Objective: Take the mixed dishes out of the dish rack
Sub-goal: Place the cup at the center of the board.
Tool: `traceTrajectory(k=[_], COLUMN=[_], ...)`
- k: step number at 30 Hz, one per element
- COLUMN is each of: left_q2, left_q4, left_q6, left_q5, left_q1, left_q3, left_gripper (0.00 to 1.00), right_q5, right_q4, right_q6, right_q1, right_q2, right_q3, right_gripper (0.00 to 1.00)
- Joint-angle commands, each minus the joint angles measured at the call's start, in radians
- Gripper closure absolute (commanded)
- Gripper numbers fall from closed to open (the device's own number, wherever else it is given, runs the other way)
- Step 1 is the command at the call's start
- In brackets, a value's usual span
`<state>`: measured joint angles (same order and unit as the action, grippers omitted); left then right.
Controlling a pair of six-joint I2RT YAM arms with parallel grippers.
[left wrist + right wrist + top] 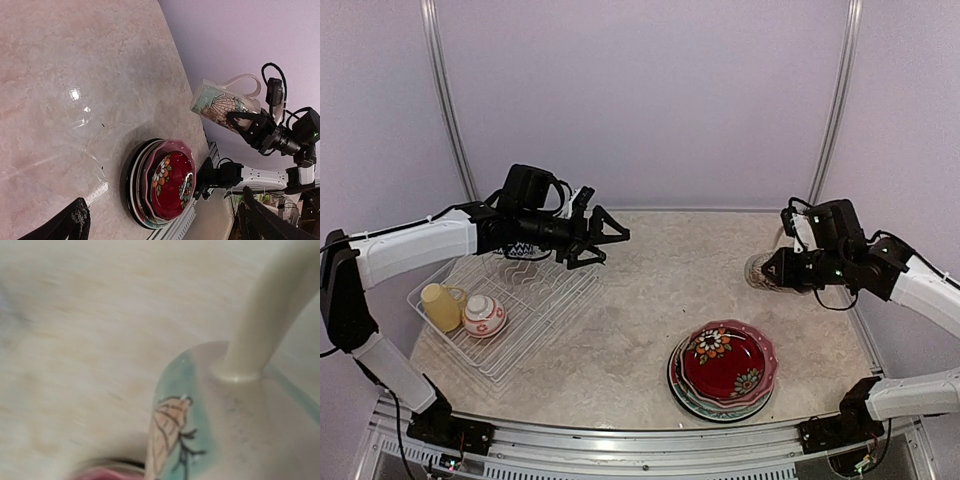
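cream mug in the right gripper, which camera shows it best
Left wrist: the whole mug, handle and painted side, held by the right gripper. Top external shows it small, partly hidden by the gripper. Right wrist shows only a blurred close-up.

Desk [650, 270]: pale beige marbled slab, glossy, with veining running across it; from the left wrist view it carries one bright glare spot [75, 93] and a tiny dark speck [103, 125] near it. Backdrop is a plain pale lilac wall [650, 100] on three sides, with two slim metal poles, left pole [445, 100] and right pole [840, 90], rising from the far corners of the desk and leaning inward lower down. A ribbed aluminium rail [620, 455] runs along the near edge of the desk, and blurred clutter shows beyond it in the left wrist view, too indistinct to identify.
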<state>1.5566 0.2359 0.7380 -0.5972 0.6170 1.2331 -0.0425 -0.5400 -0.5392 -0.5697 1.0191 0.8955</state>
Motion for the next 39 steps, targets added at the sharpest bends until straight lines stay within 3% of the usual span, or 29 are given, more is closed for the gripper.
traceTrajectory(k=[1,6,18,30,32,37,39], left_q2=[-0.014,-0.001,-0.006,0.034,0.037,0.051,0.051], left_q4=[0.036,0.020,0.049,0.037,0.040,0.045,0.047], left_q6=[-0.048,-0.046,-0.046,-0.028,-0.028,-0.023,-0.019], left_q5=[0.020,0.007,-0.006,-0.006,-0.004,-0.001,0.000], left_q1=[0.010,0.012,0.015,0.051,0.054,0.063,0.067], left_q3=[0.026,0.025,0.016,0.048,0.054,0.066,0.070], left_gripper=[0.01,0.01,0.01,0.01,0.01,0.01,0.01], right_q5=[-0.172,-0.183,0.009,0.030,0.019,-0.003,0.000], right_q4=[-0.366,-0.530,-0.491,-0.612,-0.616,-0.605,-0.595], right_q6=[0.008,-0.043,-0.017,-0.001,-0.001,-0.001,-0.002], right_q1=[0.010,0.010,0.019,0.019,0.020,0.019,0.019], right_q2=[0.042,0.131,0.176,0.120,0.113,0.098,0.091], right_q3=[0.105,0.094,-0.055,-0.041,-0.033,-0.035,-0.035], right_gripper=[1.00,1.00,1.00,1.00,0.93,0.62,0.57])
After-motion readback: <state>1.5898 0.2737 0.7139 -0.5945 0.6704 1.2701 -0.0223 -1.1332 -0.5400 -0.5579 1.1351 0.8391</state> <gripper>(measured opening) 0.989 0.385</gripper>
